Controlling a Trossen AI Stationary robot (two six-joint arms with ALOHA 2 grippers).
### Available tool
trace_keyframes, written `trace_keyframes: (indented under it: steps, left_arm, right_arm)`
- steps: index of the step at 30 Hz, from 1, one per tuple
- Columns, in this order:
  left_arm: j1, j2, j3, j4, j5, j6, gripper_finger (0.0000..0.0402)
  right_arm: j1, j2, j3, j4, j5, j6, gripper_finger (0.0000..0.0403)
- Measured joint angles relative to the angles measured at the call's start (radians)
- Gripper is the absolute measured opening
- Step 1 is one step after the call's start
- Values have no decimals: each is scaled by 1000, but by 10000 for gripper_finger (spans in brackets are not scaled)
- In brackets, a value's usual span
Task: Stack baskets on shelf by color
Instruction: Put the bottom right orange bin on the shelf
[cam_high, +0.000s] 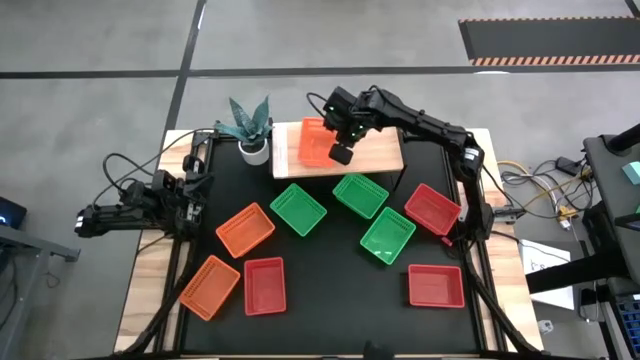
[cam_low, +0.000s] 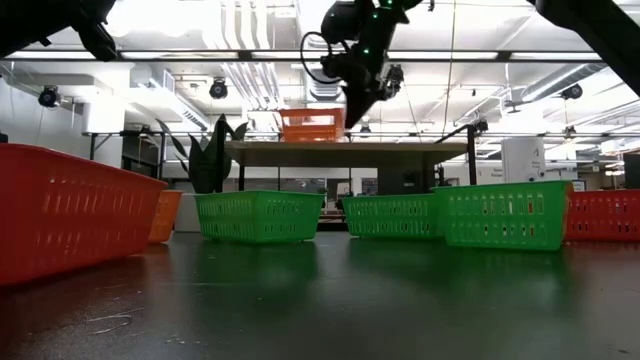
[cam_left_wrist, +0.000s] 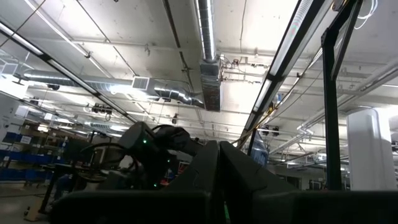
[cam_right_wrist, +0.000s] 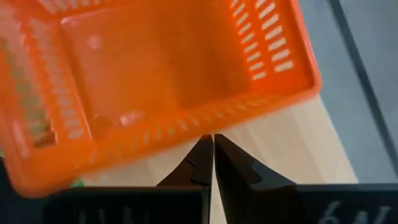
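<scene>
Shelf (cam_high: 375, 150) bears orange basket (cam_high: 314, 141); right claw (cam_right_wrist: 213, 149) seemingly closed.

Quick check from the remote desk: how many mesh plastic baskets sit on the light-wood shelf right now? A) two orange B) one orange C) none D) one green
B: only one orange mesh plastic basket rests on the light-wood shelf, with the right gripper shut beside it; the other eight baskets lie on the black tabletop.
</scene>
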Motion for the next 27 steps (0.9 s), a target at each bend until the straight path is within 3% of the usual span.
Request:
trace_keyframes:
  steps: [16, 27]
  left_arm:
    - [0, 0, 0, 6, 0, 0, 0]
    - [0, 0, 1, 8, 0, 0, 0]
  right_arm:
    - [16, 0, -32, 284, -42, -50, 8]
    - [4, -45, 33, 136, 20, -27, 8]
